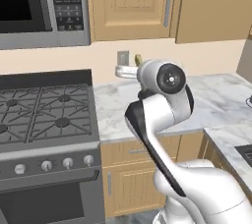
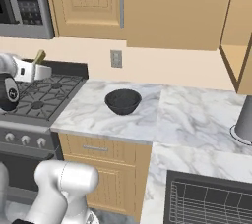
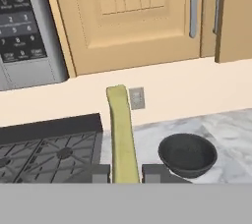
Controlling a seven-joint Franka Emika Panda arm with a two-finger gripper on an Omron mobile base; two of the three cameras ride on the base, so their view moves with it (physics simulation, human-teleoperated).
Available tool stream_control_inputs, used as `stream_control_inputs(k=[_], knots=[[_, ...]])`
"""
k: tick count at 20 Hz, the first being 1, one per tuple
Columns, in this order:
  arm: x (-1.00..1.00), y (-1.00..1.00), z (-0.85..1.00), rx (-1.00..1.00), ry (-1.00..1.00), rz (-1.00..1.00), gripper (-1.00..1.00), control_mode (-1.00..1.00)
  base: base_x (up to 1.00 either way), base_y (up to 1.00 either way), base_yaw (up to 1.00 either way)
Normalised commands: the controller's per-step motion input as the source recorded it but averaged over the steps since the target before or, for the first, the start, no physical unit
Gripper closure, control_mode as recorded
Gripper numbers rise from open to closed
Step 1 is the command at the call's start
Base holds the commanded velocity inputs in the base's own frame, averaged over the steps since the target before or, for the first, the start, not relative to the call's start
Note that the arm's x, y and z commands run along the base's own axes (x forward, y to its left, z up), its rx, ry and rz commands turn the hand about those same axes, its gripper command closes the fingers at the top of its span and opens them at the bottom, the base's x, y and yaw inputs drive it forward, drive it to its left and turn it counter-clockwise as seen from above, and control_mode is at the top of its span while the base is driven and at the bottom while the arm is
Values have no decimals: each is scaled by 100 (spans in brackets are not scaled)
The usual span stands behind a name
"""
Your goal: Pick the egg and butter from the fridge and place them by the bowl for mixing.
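My gripper (image 3: 124, 173) is shut on the butter (image 3: 121, 134), a thin yellowish-olive stick that rises between the two fingertips. The hand hovers to the right of the stove, left of the bowl (image 3: 187, 155). In the right base view the gripper (image 2: 41, 64) sits at the far left with the butter (image 2: 39, 56) poking up from it. The dark round bowl (image 2: 123, 101) rests on the marble counter (image 2: 93, 112) to its right. From the left base view the butter tip (image 1: 138, 60) peeks above the arm's joint. The egg and the fridge are out of view.
A gas stove (image 1: 44, 110) stands left of the counter, with a microwave (image 1: 44, 7) above it. Wooden wall cabinets (image 2: 147, 7) hang over the counter, and an outlet (image 2: 116, 58) is on the wall. A dark sink (image 2: 206, 198) and a grey cylinder (image 2: 244, 115) lie at the right.
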Motion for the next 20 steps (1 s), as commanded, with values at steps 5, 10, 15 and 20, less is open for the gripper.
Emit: stream_control_inputs(k=[5, 10, 15, 20], knots=[[25, -13, -13, 32, 47, 0, 100, -100, 0, 0, 0], [9, -11, -16, 28, 41, 0, 100, -100, 0, 0, 0], [0, 0, -2, 0, 6, 0, 100, -100, 0, 0, 0], [0, 0, -37, -7, 1, 0, 100, -100, 0, 0, 0]])
